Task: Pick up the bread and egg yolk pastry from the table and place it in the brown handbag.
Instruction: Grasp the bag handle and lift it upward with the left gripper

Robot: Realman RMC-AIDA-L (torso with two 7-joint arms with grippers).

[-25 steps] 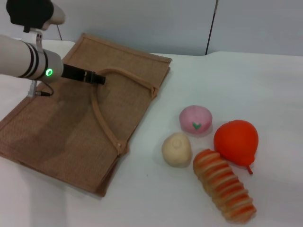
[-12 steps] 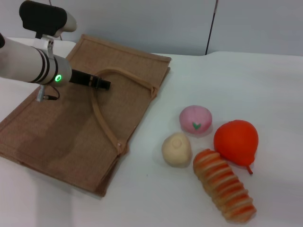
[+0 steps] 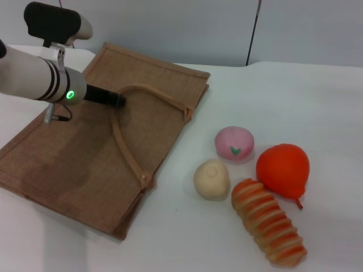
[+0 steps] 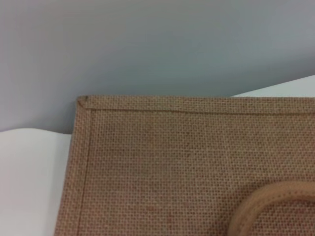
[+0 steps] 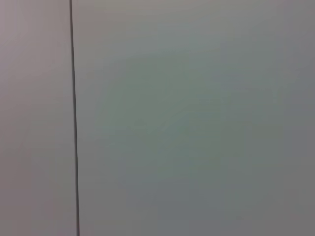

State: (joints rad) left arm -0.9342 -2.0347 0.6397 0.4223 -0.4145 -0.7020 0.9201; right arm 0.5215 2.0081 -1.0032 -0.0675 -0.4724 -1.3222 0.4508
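While the brown handbag [image 3: 102,141] is lying flat on the white table [image 3: 317,96], occupying the left half of the scene, the left gripper [image 3: 116,100] is down at its far portion, at the point where the upper loop handle [image 3: 127,153] is curving across the fabric. The black fingertips are appearing at the handle, but whether they are gripping it or merely sitting by it cannot be determined, and the jaw opening cannot be told from these views. The left arm [image 3: 34,79] is extending in from the far left, with a green indicator lamp [image 3: 70,94] showing on its wrist. The left wrist view is showing a stitched corner of the handbag's jute weave and a section of the handle against the grey wall.

The egg yolk pastry [image 3: 211,178] is resting on the table just right of the handbag's near-right edge, apart from it. The bread [image 3: 267,222] is lying near the front right, running diagonally, with its far end just beside the pastry. A pink ball [image 3: 233,142] is sitting beyond the pastry, and an orange-red fruit [image 3: 282,170] is sitting right of it, touching the bread's far end.

The right gripper is not appearing in any view; the right wrist view is showing only a blank grey wall.
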